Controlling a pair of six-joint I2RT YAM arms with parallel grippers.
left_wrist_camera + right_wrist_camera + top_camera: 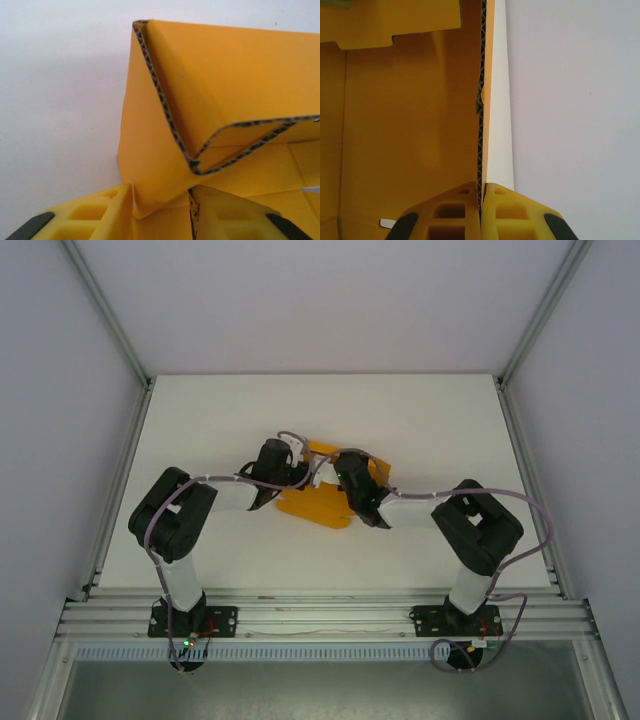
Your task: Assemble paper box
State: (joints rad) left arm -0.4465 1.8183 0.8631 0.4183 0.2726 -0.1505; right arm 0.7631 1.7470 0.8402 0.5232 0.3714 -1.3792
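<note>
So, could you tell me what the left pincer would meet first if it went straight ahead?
The folded wall of the box: it stands right ahead of the left pincer, seemingly reaching between its fingers, though depth is unclear.

The paper box is matt corrugated card; the table looks smooth and matt.

Lab enclosure: white panels, aluminium framing.

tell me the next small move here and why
Probably have the left claw press its doubled-over wall flat while the right claw holds. The paper box is only half folded: the left fold gapes open, and the right claw pinches one wall's edge.
</note>
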